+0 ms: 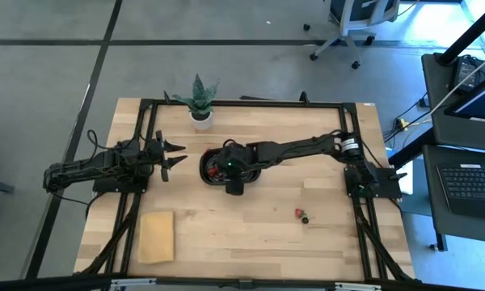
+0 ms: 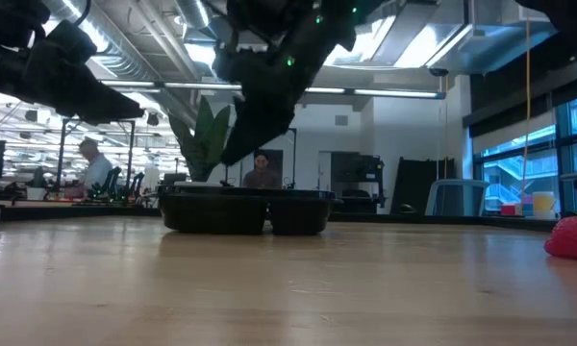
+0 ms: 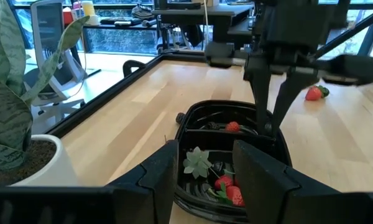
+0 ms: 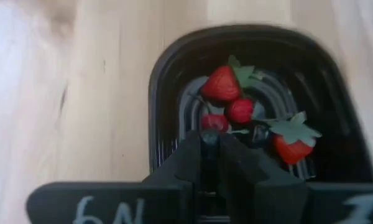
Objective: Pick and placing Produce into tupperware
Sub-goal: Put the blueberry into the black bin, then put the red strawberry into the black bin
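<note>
The black two-compartment tupperware (image 1: 212, 172) rests flat on the table's middle (image 2: 245, 210). Red produce lies in it: strawberries and small red berries with green leaves (image 4: 236, 102) in one compartment, one red piece (image 3: 233, 127) in the other. A strawberry with a dark bit beside it (image 1: 301, 214) lies on the bare table toward the right near side (image 2: 572, 238). My right gripper (image 4: 208, 144) hangs shut over the tray, tips above its rim (image 2: 229, 154), with nothing seen between the fingers. My left gripper (image 3: 208, 180) waits open, left of the tray (image 1: 176, 155).
A potted green plant (image 1: 200, 103) stands at the far edge, just beyond the tray. A flat tan block (image 1: 156, 236) lies near the left near corner. Black frame rails (image 1: 137, 145) run along the table's sides. People sit in the room behind (image 2: 94, 165).
</note>
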Tool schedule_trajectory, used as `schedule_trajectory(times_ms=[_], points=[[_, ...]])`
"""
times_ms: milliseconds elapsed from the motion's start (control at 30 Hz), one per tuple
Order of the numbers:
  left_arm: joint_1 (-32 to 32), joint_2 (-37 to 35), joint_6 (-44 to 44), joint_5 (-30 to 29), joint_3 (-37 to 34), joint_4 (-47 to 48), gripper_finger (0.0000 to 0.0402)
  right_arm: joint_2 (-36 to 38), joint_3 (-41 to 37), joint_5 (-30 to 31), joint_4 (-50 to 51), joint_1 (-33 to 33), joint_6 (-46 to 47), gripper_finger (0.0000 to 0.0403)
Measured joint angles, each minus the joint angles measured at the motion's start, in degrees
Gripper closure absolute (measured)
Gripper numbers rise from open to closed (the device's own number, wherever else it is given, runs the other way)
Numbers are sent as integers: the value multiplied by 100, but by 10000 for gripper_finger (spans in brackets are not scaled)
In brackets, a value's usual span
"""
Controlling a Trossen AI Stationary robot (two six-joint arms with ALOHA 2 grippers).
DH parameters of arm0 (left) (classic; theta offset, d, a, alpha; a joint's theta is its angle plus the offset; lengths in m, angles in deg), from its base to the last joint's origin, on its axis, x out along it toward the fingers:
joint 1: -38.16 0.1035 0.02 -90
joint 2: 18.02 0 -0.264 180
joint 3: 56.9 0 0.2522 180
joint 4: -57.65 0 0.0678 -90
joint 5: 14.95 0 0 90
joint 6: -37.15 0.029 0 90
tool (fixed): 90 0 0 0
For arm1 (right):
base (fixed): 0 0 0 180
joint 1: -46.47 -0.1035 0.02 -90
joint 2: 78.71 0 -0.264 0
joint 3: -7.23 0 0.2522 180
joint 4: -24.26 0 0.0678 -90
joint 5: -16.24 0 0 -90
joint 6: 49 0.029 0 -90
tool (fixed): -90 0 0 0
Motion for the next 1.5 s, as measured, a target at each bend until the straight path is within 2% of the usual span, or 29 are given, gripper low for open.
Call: schedule_trajectory(times_ms=[367, 1267, 1500], points=[[1, 0, -29, 0, 0, 104, 255, -235, -4, 4, 5, 46, -11, 354], [0, 0, -38, 0, 0, 134, 255, -235, -9, 17, -118, 116, 0, 242], [1, 0, -46, 0, 0, 137, 255, 142, -15, 17, 639, 107, 2, 235]])
